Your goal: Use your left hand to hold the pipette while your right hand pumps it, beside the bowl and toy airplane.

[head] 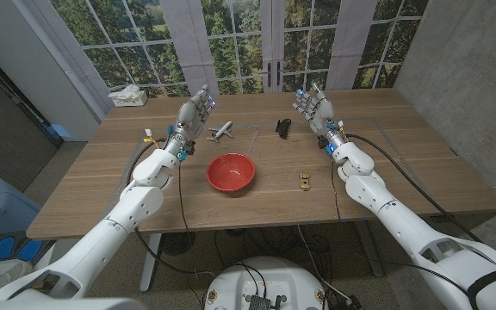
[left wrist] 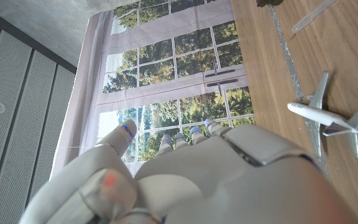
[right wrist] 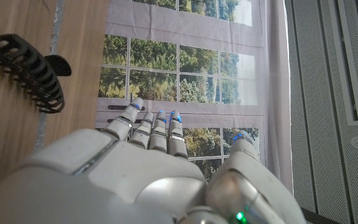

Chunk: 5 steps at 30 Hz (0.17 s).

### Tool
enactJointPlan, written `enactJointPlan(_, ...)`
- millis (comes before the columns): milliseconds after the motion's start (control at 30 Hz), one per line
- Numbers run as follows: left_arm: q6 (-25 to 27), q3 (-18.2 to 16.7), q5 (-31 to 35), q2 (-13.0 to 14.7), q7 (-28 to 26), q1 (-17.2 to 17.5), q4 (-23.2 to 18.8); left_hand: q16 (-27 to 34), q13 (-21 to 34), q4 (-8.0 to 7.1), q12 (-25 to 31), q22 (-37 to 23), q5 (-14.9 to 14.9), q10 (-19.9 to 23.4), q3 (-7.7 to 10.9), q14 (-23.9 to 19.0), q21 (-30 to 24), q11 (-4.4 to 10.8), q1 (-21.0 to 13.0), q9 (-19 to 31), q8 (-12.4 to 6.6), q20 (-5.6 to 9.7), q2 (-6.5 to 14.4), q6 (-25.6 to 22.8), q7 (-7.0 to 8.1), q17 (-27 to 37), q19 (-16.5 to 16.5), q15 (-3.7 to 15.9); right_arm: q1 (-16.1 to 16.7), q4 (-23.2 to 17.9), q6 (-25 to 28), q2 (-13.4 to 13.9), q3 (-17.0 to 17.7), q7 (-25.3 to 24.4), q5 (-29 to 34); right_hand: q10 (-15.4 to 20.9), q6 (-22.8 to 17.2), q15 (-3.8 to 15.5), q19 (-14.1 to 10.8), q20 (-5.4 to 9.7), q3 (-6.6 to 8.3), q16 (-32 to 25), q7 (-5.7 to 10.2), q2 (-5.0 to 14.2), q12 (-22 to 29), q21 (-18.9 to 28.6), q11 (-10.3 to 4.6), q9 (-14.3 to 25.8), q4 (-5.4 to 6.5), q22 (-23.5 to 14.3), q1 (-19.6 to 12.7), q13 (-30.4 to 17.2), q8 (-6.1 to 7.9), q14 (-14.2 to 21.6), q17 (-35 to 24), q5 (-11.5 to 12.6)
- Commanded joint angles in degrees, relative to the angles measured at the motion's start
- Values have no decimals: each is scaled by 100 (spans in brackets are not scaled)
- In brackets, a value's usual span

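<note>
Standing raised above the wooden table [head: 257, 198], both hands hold nothing. The left hand [head: 195, 112] is lifted over the table's far left part, fingers extended and slightly apart, palm upright, near the toy airplane [head: 221, 132], which sits just to its right. In the left wrist view the palm of that hand [left wrist: 216, 180] is seen with the fingers [left wrist: 169, 144] reaching toward the windows, and the airplane [left wrist: 326, 116] lies on the wood beside it, white with grey wings.

The right hand [head: 315, 107] is raised over the far right part of the table, fingers likewise stretched out and a little apart. A small black object [head: 282, 127] lies just to its left; in the right wrist view it appears as a black ribbed curved piece [right wrist: 27, 68] resting on the table, close to the right hand [right wrist: 148, 180] but not touching it.

The red bowl [head: 231, 171] sits in the middle of the table, nearer the robot than the airplane. A small brownish item [head: 305, 179] lies to its right.

I cannot tell which thing, if any, is the pipette; a thin pale stick [left wrist: 314, 16] lies on the wood beyond the airplane.
</note>
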State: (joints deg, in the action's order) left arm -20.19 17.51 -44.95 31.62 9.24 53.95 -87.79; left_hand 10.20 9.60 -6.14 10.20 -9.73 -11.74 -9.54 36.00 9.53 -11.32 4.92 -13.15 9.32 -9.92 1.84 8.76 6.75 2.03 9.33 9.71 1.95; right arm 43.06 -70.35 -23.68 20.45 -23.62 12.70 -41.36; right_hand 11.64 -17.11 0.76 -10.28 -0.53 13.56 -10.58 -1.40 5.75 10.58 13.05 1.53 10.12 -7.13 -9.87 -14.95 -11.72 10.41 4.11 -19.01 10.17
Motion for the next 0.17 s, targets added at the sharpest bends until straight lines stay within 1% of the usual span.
enactJointPlan(33, -113, -221, 48, 82, -318, 245, -8, -7, 8, 66, 46, -5, 44, -3, 67, 369, 10, -45, -60, 18, -12, 346, 276, 22, -70, 10, 71, 284, 405, -349, -291, 27, 79, -673, 303, 37, -67, -26, 45, -8, 45, -34, -22, 18, 43, -42, -6, 18, -17, -12, 44, -6, 56, 3, 10, 6)
enactJointPlan(67, -176, -237, 89, 79, -332, 247, 41, -12, 9, 71, 37, -5, 49, -27, 80, 379, 13, -73, -64, 18, -10, 354, 281, 27, -69, 11, 74, 288, 449, -409, -301, 44, 71, -746, 359, 39, -75, -18, 40, 0, 47, -35, -31, 21, 44, -43, 2, 18, -16, -12, 46, -3, 58, 1, 14, 7)
enactJointPlan(133, -298, -279, 192, 57, -444, 263, 110, -28, 9, 79, 32, -4, 58, -40, 100, 420, 20, -76, -70, 18, -2, 368, 284, 49, -75, 11, 83, 289, 562, -547, -339, 56, 65, -944, 477, 47, -80, 0, 29, 30, 51, -39, -35, 26, 48, -44, 13, 18, -19, -12, 44, 1, 59, 5, 25, 8)
enactJointPlan(167, -347, -302, 209, 50, -465, 271, 143, -33, 9, 84, 28, -4, 64, -54, 113, 437, 22, -83, -73, 18, 4, 372, 285, 69, -71, 11, 86, 296, 620, -626, -337, 75, 63, -1038, 533, 46, -92, 30, 30, 44, 56, -39, -66, 29, 48, -50, 15, 18, -25, -11, 41, 6, 61, -1, 39, 10)
